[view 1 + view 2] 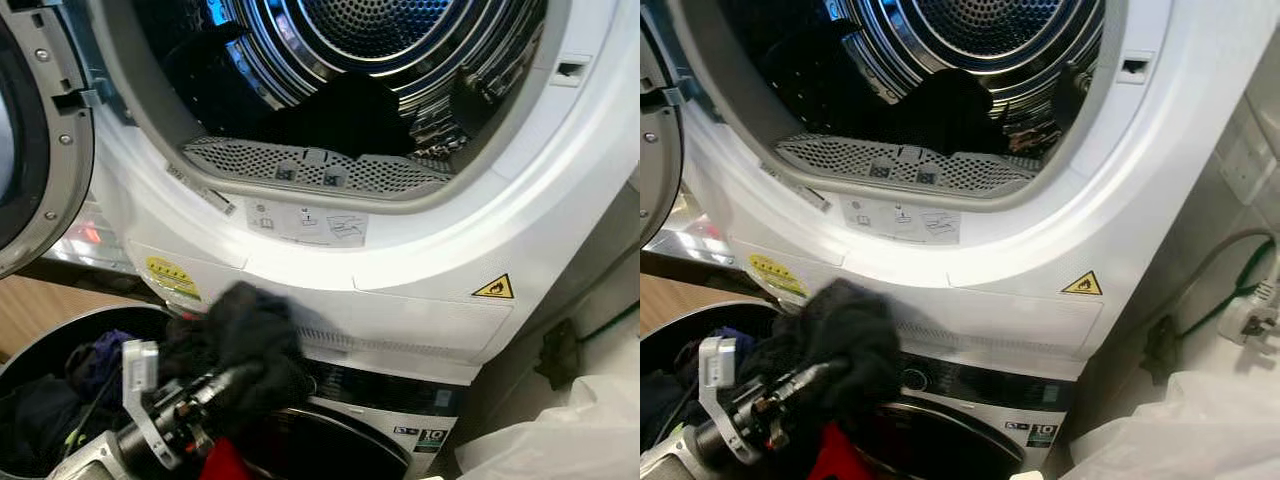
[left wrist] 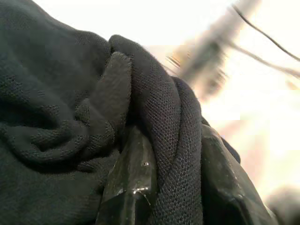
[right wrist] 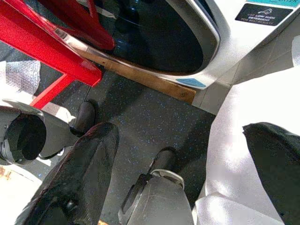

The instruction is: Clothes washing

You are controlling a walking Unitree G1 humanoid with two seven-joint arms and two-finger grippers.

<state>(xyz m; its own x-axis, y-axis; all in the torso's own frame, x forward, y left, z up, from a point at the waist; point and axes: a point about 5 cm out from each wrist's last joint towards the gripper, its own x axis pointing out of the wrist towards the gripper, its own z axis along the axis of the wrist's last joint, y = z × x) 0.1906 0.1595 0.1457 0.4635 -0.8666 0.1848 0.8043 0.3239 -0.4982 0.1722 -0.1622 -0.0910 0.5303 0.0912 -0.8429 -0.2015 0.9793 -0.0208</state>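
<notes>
A crumpled black garment hangs in front of the white panel just under the dryer's round opening. My left gripper is shut on it from below. In the left wrist view the knit cloth is pinched between the two black fingers. More dark clothes lie in the shiny drum behind the perforated lint filter. My right gripper hangs low over the speckled floor, open, with nothing between its fingers.
The dryer door stands open at the left. A dark basket of mixed clothes sits lower left. The washer is under the dryer, with a red frame before its door. A white plastic bag lies at the right.
</notes>
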